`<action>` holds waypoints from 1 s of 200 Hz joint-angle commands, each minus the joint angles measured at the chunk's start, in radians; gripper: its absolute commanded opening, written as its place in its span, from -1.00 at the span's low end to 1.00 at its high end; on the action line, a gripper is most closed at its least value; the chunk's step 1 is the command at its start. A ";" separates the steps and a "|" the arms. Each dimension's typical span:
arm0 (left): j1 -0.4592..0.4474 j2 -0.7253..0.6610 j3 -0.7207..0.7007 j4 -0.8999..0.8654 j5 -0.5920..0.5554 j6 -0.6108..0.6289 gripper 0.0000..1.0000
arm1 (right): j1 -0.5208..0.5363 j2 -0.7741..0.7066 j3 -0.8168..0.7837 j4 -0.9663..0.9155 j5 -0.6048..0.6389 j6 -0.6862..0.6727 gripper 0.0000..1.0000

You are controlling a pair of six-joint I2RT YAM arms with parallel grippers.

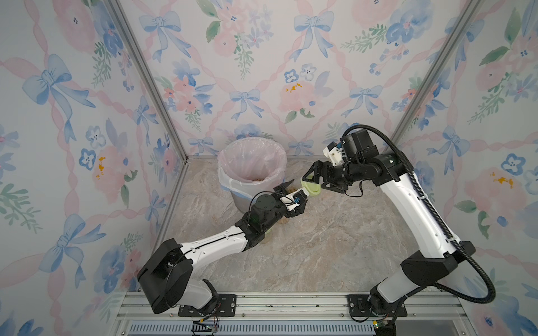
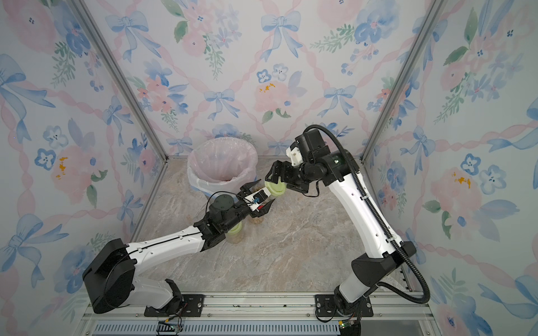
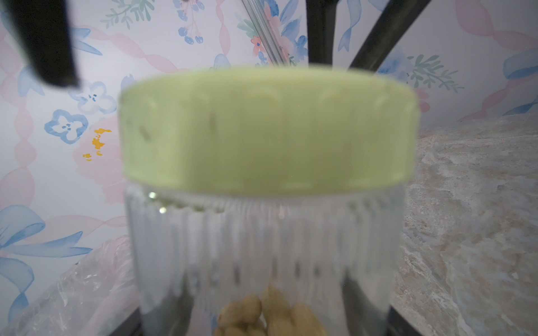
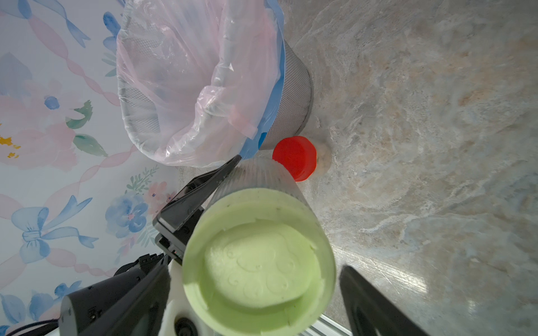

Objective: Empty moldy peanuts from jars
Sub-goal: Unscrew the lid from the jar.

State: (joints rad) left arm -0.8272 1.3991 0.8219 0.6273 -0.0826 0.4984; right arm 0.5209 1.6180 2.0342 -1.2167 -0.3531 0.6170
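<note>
Clamps a clear ribbed jar [image 3: 262, 247] across its body in the left gripper [image 1: 294, 195], held clear of the table [image 1: 320, 247] and roughly upright just beside the bin [image 1: 240, 200]. Straddles the jar's pale green lid [image 4: 259, 261] with the right gripper [image 1: 313, 183], jaws spread, a sliver of daylight on either side, so not yet biting. Shows the moldy peanuts [image 3: 262, 317] sealed inside, heaped toward the jar's closed end. Has the red-lidded jar [image 4: 294, 157] capped and standing just beside the foot of the bin. Has a second green-lidded jar [image 2: 234, 231] upright a little farther out from the bin, half hidden under the left forearm, tan nuts dimly visible through the glass. Hints at a few tan specks low in the bin's pink liner, too small to call. Puts the job, on this evidence, near its start: lid to grip and unscrew, jar to tip over the bin, then two more jars to open and pour.
</note>
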 commanded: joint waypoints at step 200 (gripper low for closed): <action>0.099 -0.058 0.032 0.096 0.596 -0.315 -0.67 | 0.001 -0.010 0.073 -0.121 -0.119 -0.592 0.65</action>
State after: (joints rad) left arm -0.7341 1.3838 0.8227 0.5972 0.3058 0.3038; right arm 0.5240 1.6161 2.0491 -1.2732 -0.3916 0.2062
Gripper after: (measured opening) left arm 0.817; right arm 0.823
